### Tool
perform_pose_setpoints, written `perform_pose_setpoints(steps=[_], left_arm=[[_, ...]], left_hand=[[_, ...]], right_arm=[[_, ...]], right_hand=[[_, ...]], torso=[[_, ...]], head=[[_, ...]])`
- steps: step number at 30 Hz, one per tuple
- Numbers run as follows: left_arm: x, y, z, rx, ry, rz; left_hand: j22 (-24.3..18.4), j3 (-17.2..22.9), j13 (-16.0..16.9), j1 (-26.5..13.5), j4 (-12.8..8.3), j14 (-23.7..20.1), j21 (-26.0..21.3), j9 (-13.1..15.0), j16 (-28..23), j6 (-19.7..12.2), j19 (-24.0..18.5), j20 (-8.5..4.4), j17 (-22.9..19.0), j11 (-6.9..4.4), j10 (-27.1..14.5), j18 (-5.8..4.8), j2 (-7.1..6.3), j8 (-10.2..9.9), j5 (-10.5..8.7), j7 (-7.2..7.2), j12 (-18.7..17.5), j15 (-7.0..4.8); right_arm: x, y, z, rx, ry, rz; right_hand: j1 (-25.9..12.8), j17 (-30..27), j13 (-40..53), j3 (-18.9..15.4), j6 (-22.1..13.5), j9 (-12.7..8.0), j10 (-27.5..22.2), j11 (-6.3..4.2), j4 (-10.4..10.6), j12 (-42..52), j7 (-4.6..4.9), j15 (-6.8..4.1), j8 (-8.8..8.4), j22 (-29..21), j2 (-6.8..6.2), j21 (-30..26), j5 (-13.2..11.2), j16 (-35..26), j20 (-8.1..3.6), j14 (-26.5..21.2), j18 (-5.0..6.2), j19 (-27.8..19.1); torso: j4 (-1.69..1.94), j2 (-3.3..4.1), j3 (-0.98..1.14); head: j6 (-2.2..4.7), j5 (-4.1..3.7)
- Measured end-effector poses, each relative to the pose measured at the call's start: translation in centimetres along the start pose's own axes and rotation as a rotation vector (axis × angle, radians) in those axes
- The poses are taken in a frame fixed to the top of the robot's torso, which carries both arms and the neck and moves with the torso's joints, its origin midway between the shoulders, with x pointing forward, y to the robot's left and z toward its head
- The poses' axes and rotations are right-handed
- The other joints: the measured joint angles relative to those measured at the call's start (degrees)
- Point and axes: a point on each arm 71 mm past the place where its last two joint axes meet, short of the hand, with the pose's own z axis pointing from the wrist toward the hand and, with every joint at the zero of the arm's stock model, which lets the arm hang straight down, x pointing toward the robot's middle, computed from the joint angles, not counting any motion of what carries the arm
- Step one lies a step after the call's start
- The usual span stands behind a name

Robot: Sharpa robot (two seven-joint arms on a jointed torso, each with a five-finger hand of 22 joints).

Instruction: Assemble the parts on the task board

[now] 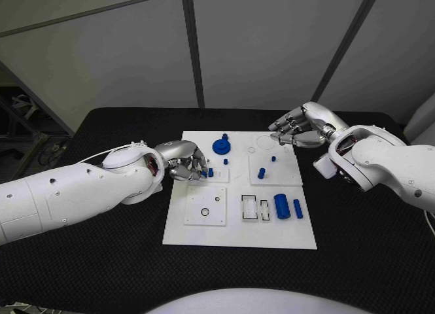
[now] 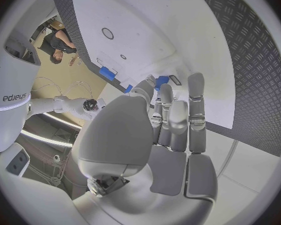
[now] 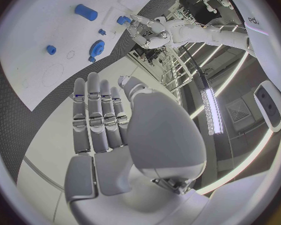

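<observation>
Several blue parts sit on the white task board (image 1: 238, 235) at frame centre: a gear (image 1: 222, 145) toward the top, a cylinder (image 1: 282, 205) lower right. Left hand (image 1: 184, 162) and right hand (image 1: 297, 129) both released, fingers apart, grasping nothing.

The white task board (image 1: 238, 226) lies flat between my robot hands; a blue gear (image 1: 222, 145) near my left one, blue cylinders (image 1: 282, 206) lying farther off.

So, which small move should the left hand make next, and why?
Probably close its fingers on the small blue part and lift it. The left hand sits at the task board's left edge, right beside that part, seemingly holding nothing, while the right hand hovers empty over the far right corner.
</observation>
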Motion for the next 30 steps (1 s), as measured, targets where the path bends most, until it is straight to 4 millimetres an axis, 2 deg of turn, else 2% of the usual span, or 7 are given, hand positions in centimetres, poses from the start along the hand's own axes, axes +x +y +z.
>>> perform_pose_setpoints(steps=[4,8,12,13,19,23,30], left_arm=[[0.02,-0.01,0.00,0.000,0.003,0.000],[0.02,-0.01,0.00,-0.001,0.003,0.000],[0.00,0.03,0.01,-0.004,0.003,0.000],[0.00,0.03,0.02,-0.004,0.002,0.000],[-0.01,0.03,0.08,-0.006,0.001,0.000],[-0.04,0.06,0.09,-0.008,0.000,0.000],[-0.06,0.04,0.07,-0.010,0.000,0.000]], left_hand=[[0.49,0.28,-0.09,-0.03,0.83,0.40,0.55,0.00,0.41,0.51,0.50,-0.10,0.41,-0.12,0.29,0.01,0.03,0.01,0.00,-0.09,0.00,0.00],[2.23,1.08,-0.16,-0.52,1.95,1.54,2.88,0.00,1.57,1.43,2.04,-0.40,2.09,-0.72,0.92,-0.04,1.37,0.40,0.00,-0.61,0.00,-0.31],[3.36,1.81,-0.23,-0.17,2.67,2.04,4.25,-0.02,2.12,1.54,2.77,-0.51,3.15,-0.81,1.01,-0.26,2.12,0.67,0.00,-0.72,0.00,-0.40],[3.76,2.03,-0.23,-0.03,2.89,2.40,4.80,-0.04,2.31,1.64,3.20,-0.50,3.57,-1.02,1.22,-3.18,2.26,0.67,0.00,-0.83,0.00,-0.55],[7.62,4.30,-0.48,0.95,2.85,4.93,9.80,-0.08,4.80,2.03,6.01,-1.02,7.91,-1.43,1.64,-3.09,3.21,1.28,-0.52,-1.23,0.00,-0.94],[11.07,6.11,-0.71,1.74,2.51,7.03,14.30,-0.07,6.97,2.15,8.30,-1.33,12.29,-1.67,2.45,-3.09,3.09,2.04,-0.90,-1.35,0.00,-1.24],[13.08,6.69,-0.88,2.27,2.50,7.78,16.78,0.08,7.76,2.17,9.29,-1.52,14.45,-1.75,2.95,-3.10,2.56,2.68,-1.13,-1.37,0.00,-1.44]], right_arm=[[0.01,0.01,0.01,0.000,0.000,0.000],[0.01,0.00,0.01,0.000,0.000,0.000],[-0.01,-0.01,0.00,0.000,0.000,0.000],[-0.01,-0.01,0.00,0.000,0.000,0.000],[-0.02,-0.02,-0.01,0.001,0.000,0.000],[-0.04,-0.04,-0.03,0.001,-0.001,0.000],[-0.05,-0.04,-0.04,0.001,-0.001,0.000]], right_hand=[[0.00,0.00,0.01,0.00,0.00,0.00,0.00,0.00,0.00,0.00,0.00,0.00,0.00,0.00,0.00,0.00,0.00,0.00,0.00,0.00,0.00,0.00],[0.00,0.01,-0.02,0.00,0.00,0.00,0.00,0.00,0.00,-0.17,0.00,0.00,0.00,-0.01,0.00,-0.05,0.00,-0.04,0.00,0.00,0.00,0.00],[0.00,0.06,-0.10,0.00,0.00,0.00,0.00,0.00,0.00,-0.26,0.00,0.00,0.00,-0.06,0.00,-0.22,0.00,-0.20,0.00,0.00,0.00,0.00],[0.00,0.06,-0.10,0.00,0.00,0.00,0.00,0.00,0.00,-0.26,0.00,0.00,0.00,-0.06,0.00,-0.22,0.00,-0.20,0.00,0.00,0.00,0.00],[0.00,0.05,-0.09,0.00,0.00,0.00,0.00,0.00,0.00,-0.26,0.00,0.00,0.00,-0.05,0.00,-0.22,0.00,-0.20,0.00,0.00,0.00,0.00],[0.00,0.05,-0.09,0.00,0.00,0.00,0.00,0.00,0.00,-0.26,0.00,0.00,0.00,-0.05,0.00,-0.22,0.00,-0.20,0.00,0.00,0.00,0.00],[0.00,0.04,-0.09,0.00,0.00,0.00,0.00,0.00,0.00,-0.26,0.00,0.00,0.00,-0.05,0.00,-0.22,0.00,-0.20,0.00,0.00,0.00,0.00]], torso=[[0.01,0.00,0.00],[0.01,0.00,0.00],[0.01,-0.01,0.00],[0.01,0.00,0.00],[0.00,0.00,0.00],[-0.01,0.01,0.00],[-0.02,0.01,0.00]], head=[[0.02,0.00],[0.02,0.00],[-0.01,-0.01],[-0.01,-0.03],[-0.06,-0.11],[-0.12,-0.19],[-0.19,-0.20]])
